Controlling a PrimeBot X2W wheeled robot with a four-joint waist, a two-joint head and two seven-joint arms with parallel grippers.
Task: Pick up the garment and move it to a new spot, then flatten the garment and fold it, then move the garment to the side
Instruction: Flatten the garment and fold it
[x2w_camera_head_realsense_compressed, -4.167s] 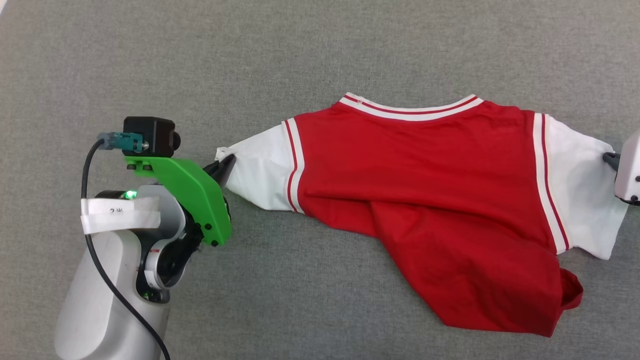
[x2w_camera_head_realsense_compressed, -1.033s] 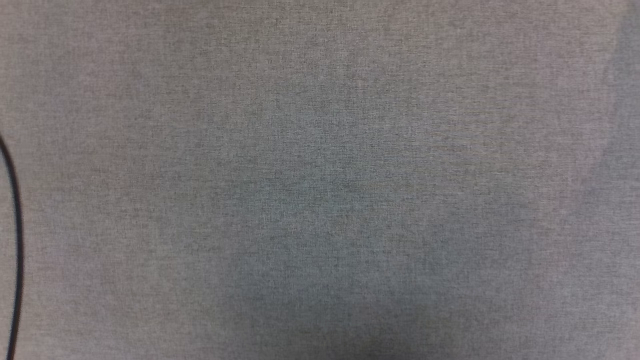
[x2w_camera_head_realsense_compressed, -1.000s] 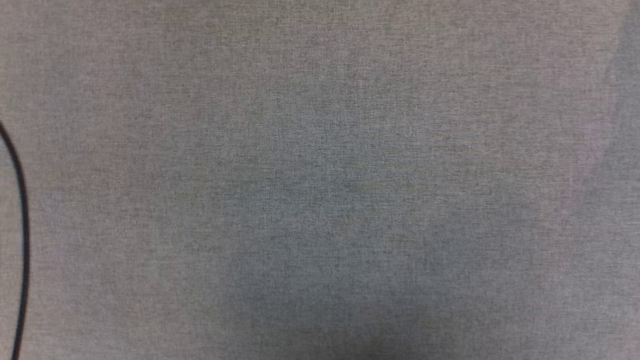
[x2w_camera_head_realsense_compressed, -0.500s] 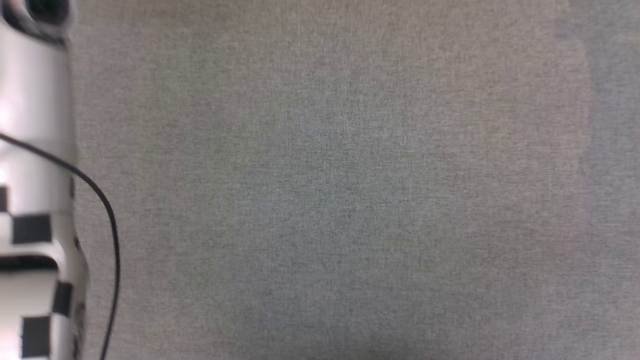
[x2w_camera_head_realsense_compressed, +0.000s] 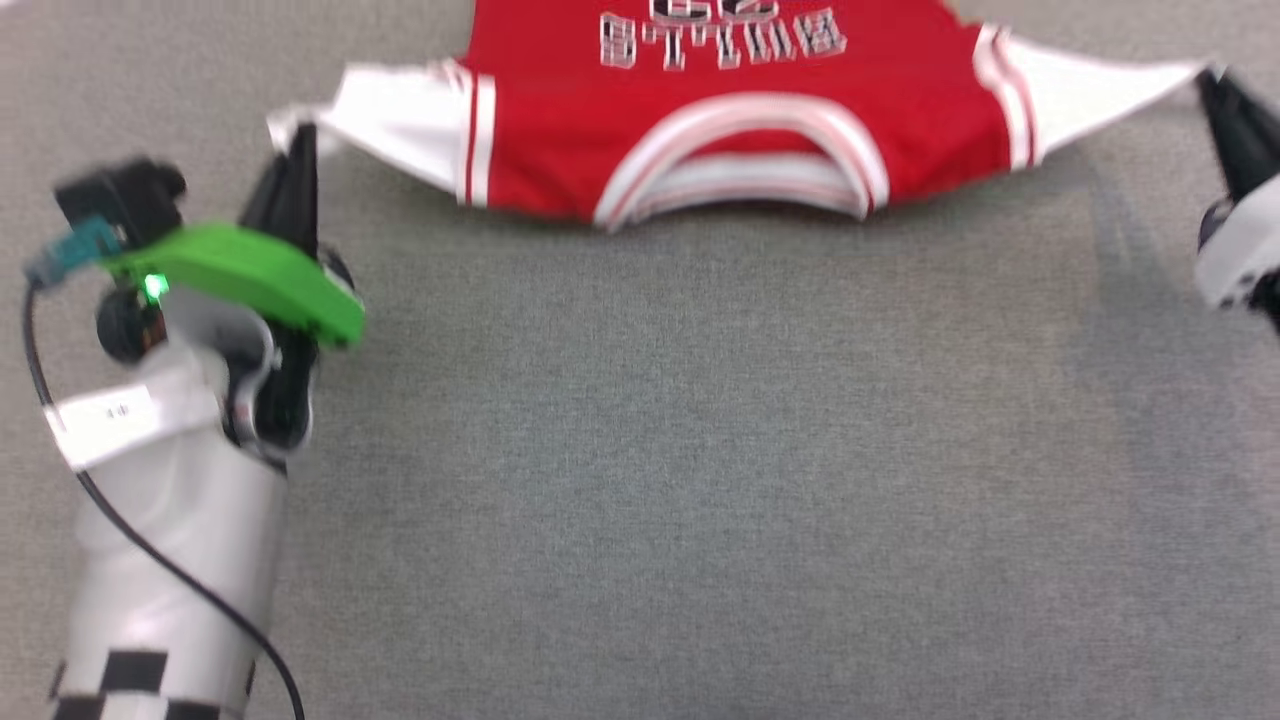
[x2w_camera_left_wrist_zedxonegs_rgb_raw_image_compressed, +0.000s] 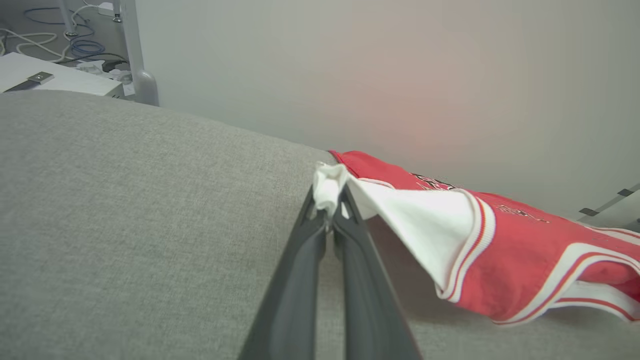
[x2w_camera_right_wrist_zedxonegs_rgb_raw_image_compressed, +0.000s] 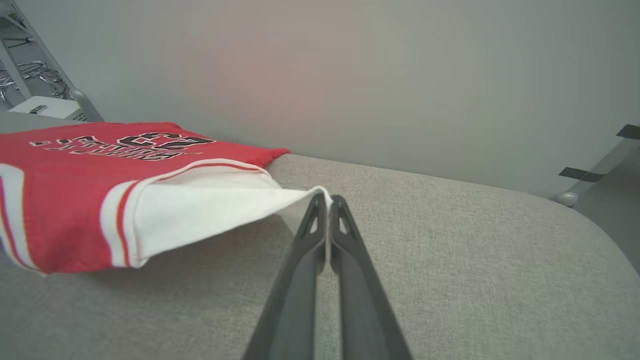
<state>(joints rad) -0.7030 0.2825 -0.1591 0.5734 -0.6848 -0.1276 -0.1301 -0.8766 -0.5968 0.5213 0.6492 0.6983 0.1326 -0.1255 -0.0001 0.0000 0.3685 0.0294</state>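
**Operator:** How do my jaws stand?

**Observer:** Your left gripper (x2w_camera_left_wrist_zedxonegs_rgb_raw_image_compressed: 327, 202): jaws pressed together, pinching the tip of one white sleeve. Your right gripper (x2w_camera_right_wrist_zedxonegs_rgb_raw_image_compressed: 327, 200): same, nipping the other sleeve's tip.

**Operator:** And the garment?

**Observer:** You hold the garment (x2w_camera_head_realsense_compressed: 730, 120) stretched between your two jaw pairs, lettered side up. The sleeves are lifted at the jaws, and the red body beyond them lies on the grey cloth surface (x2w_camera_head_realsense_compressed: 640, 450). Head view is a bit blurred.

The left pincer (x2w_camera_left_wrist_zedxonegs_rgb_raw_image_compressed: 328, 202) is pinched together on the tip of the garment's (x2w_camera_left_wrist_zedxonegs_rgb_raw_image_compressed: 515, 250) white sleeve (x2w_camera_left_wrist_zedxonegs_rgb_raw_image_compressed: 415, 220); the red body with dark lettering stretches away to its right above the grey worktop (x2w_camera_left_wrist_zedxonegs_rgb_raw_image_compressed: 125, 200).
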